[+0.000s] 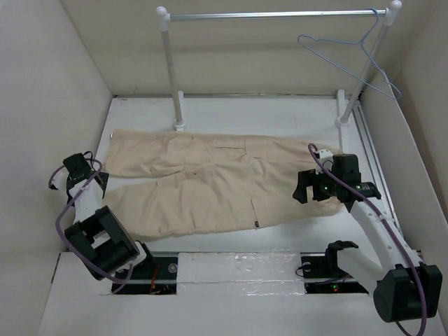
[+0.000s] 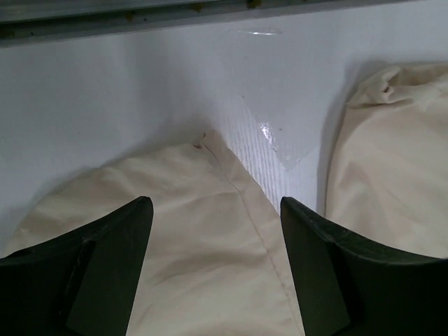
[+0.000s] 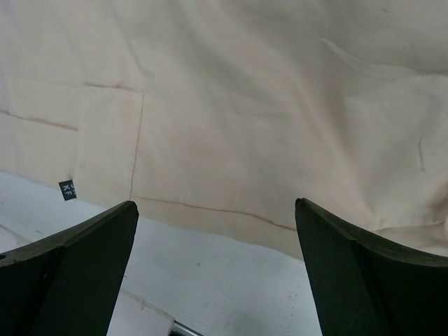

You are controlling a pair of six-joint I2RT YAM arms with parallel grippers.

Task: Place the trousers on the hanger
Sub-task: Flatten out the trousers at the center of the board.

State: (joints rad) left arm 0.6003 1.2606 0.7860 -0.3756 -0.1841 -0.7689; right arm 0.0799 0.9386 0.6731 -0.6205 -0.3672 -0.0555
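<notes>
Lying flat mid-table (image 1: 245, 112), one pair of soft, wrinkled beige trousers (image 1: 203, 183) stretches its two legs toward 9 o'clock. One thin blue-grey wire hanger (image 1: 350, 59), triangular with a hook, hangs on the silver rack bar (image 1: 273, 14) at 1 o'clock. Of two dark grippers, the left gripper (image 2: 215, 206) at 9 o'clock gapes over a leg end. The right gripper (image 3: 217, 206) at 3 o'clock stands wide above the waist edge. Neither holds anything.
</notes>
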